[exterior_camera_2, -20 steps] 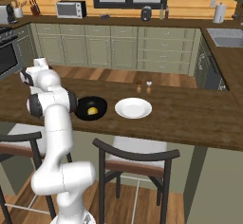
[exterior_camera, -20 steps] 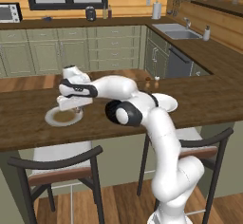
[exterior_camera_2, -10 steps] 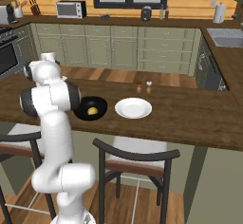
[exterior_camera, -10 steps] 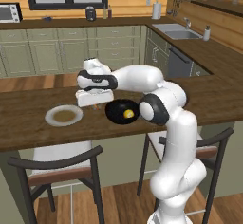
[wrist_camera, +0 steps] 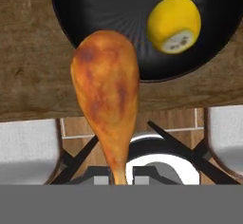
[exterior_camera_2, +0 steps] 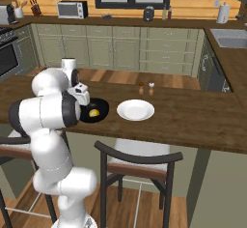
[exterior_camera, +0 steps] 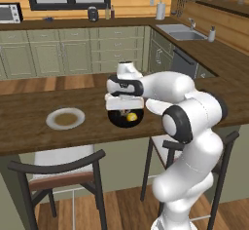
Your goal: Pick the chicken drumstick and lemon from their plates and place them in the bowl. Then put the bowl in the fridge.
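Above the near rim of the bowl (wrist_camera: 142,9), my hand (exterior_camera: 125,108) is closed on the thin end of the chicken drumstick (wrist_camera: 107,95), whose thick end overlaps the bowl's edge in the hand view. Inside the bowl lies the lemon (wrist_camera: 173,23), toward one side of the black interior. On the worktop (exterior_camera: 29,136), the grey-rimmed plate (exterior_camera: 65,119) sits well to the left of the bowl in the left base view. In the right base view, the white plate (exterior_camera_2: 135,110) sits just right of the bowl, with two small shakers (exterior_camera_2: 145,88) behind it. Below the worktop edge, two dark chairs (exterior_camera_2: 137,166) are visible.
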